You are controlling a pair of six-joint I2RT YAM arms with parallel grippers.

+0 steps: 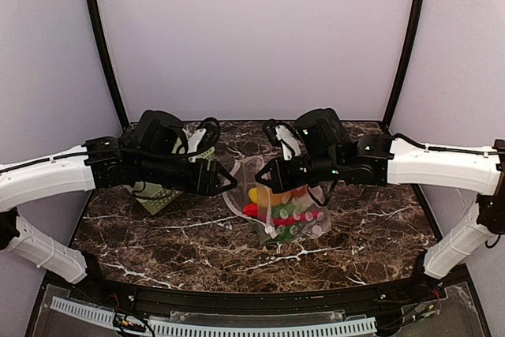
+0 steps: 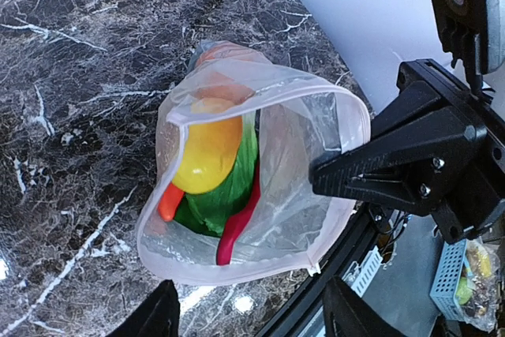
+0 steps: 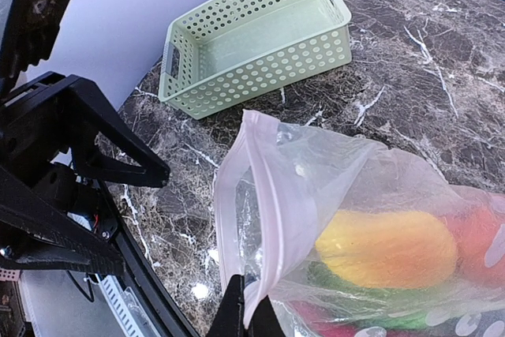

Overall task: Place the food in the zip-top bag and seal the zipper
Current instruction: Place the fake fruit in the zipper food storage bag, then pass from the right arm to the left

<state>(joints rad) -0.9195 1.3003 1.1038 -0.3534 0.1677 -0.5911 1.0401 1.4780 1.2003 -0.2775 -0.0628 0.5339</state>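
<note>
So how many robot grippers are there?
2. The black left gripper is open beside the mouth of the clear dotted plastic bag. The black right gripper pinches the bag's rim from the other side.

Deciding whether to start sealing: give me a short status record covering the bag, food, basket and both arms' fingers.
bag: zip-top bag on the table, mouth gaping
zipper: not pressed shut
food: yellow piece, green piece and red chili inside the bag
basket: pale green basket beyond the bag, no food visible in it
left gripper: fingers open, at the bag mouth, holding nothing
right gripper: fingers shut on the bag's rim
</note>
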